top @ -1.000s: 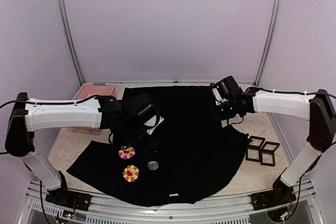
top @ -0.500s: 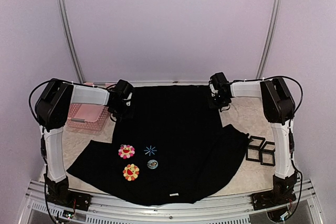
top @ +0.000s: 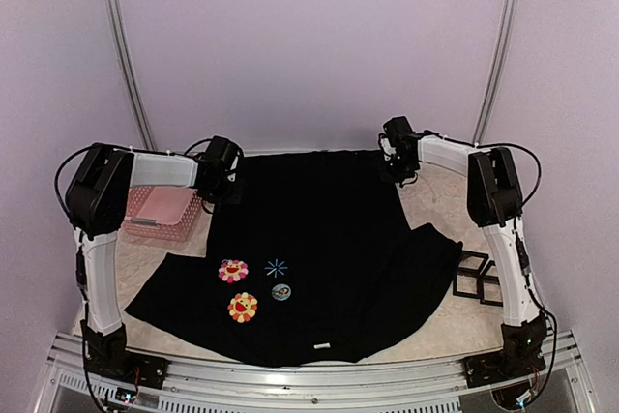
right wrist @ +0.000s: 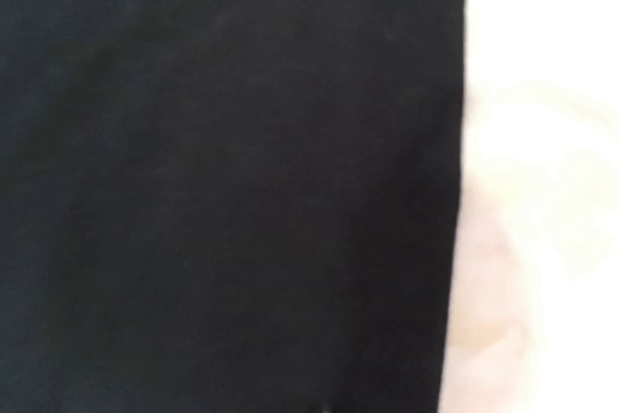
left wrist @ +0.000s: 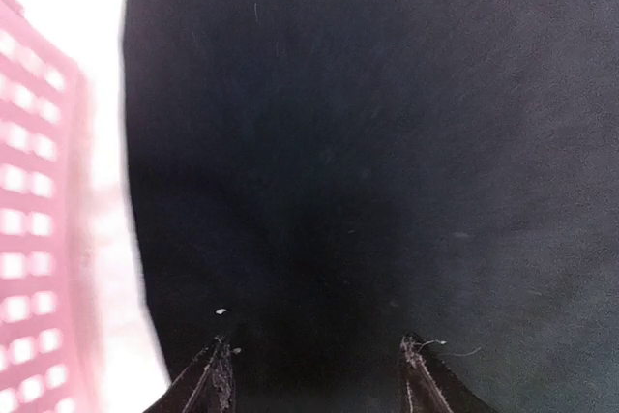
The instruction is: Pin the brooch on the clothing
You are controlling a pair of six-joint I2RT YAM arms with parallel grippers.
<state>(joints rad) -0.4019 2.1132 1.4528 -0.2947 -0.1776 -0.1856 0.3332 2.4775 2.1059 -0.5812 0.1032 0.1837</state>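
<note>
Lying flat on the black T-shirt [top: 329,229] — the brooch [top: 281,292], pale-blue-rimmed, brownish centre; left gripper [left wrist: 316,347] parted, right gripper [top: 400,172] closed.

The top view is bright and evenly lit, with only faint shadows and a slight overall softness. The black T-shirt [top: 319,229] swallows almost all fold detail. Both wrist views are blurred: the table [right wrist: 542,142] burns out white at right, and the pink basket [left wrist: 29,239] glares at left.

The left hand [left wrist: 315,340], jaws apart, hangs over the black clothing [left wrist: 368,142] beside a pink basket [left wrist: 34,239].
</note>
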